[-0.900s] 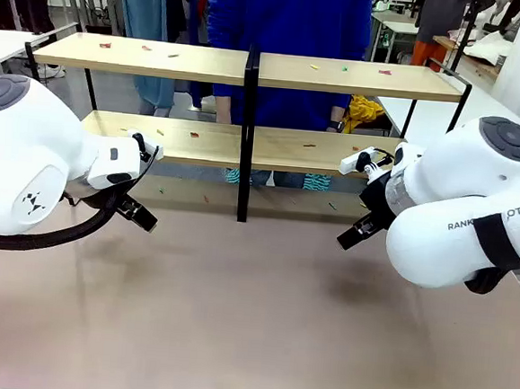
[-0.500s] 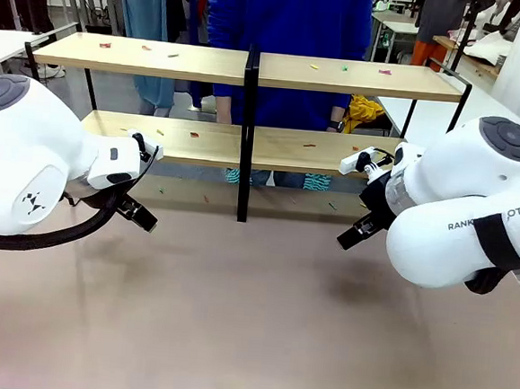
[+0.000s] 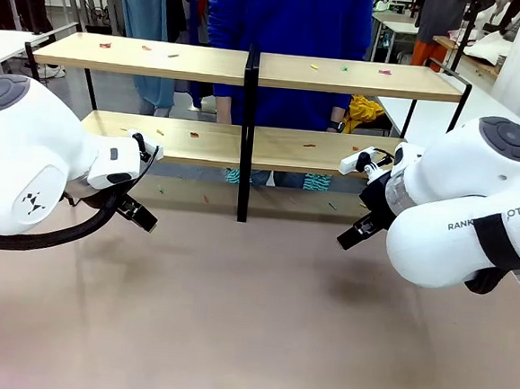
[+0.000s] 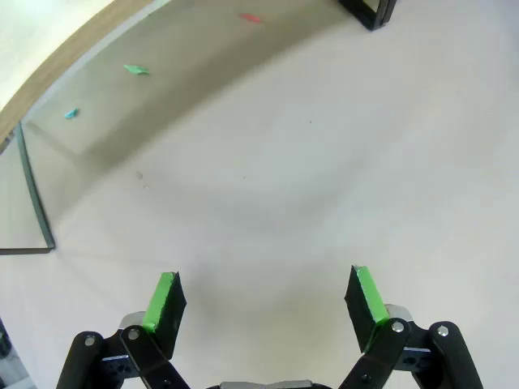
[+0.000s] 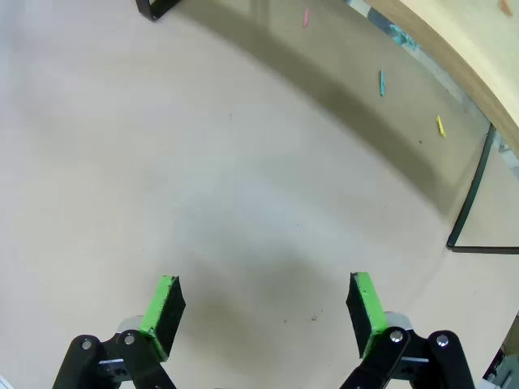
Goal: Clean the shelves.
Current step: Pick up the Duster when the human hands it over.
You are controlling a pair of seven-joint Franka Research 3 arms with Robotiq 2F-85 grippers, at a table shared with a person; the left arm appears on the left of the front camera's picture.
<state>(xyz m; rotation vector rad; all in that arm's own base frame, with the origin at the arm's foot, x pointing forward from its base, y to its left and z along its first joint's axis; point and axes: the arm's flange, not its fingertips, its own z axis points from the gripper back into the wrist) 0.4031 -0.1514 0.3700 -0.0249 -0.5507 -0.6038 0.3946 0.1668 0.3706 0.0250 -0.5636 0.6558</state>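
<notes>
Front cam: fixed on the robot's side between the arms, pitched a little down, facing across the bench (image 3: 249, 338) to the shelves (image 3: 252, 68) at mid range. Left wrist cam: close over the bench, looking down and forward along the left tool (image 4: 263, 296), with its parted fingers at the bottom edge; right wrist cam likewise along the right tool (image 5: 263, 300), mirrored. All three share the bench strip under the shelves with its scraps (image 4: 135, 70) and the upright's foot (image 4: 369, 12).
</notes>
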